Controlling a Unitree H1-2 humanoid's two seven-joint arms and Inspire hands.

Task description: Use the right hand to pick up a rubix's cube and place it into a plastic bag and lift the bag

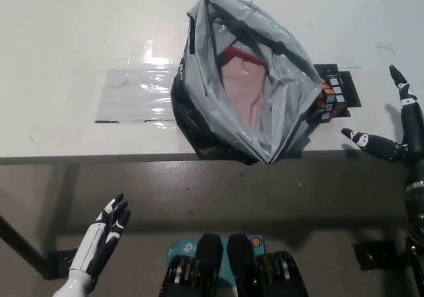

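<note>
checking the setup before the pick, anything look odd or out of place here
The rubik's cube sits tucked against the right side of the grey plastic bag, partly hidden by its edge. The bag slumps open near the table front edge. The right hand is open beside the cube; the left hand rests low, open.

Bright even light, glare on clear tape (136, 85), soft low-resolution blur

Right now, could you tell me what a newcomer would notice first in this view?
The open grey bag dominates the table's middle, with something pink inside. A cube sits against its right side on a dark mat. The black right robot hand hovers open further right, and the white left robot hand rests open below the table edge.
</note>
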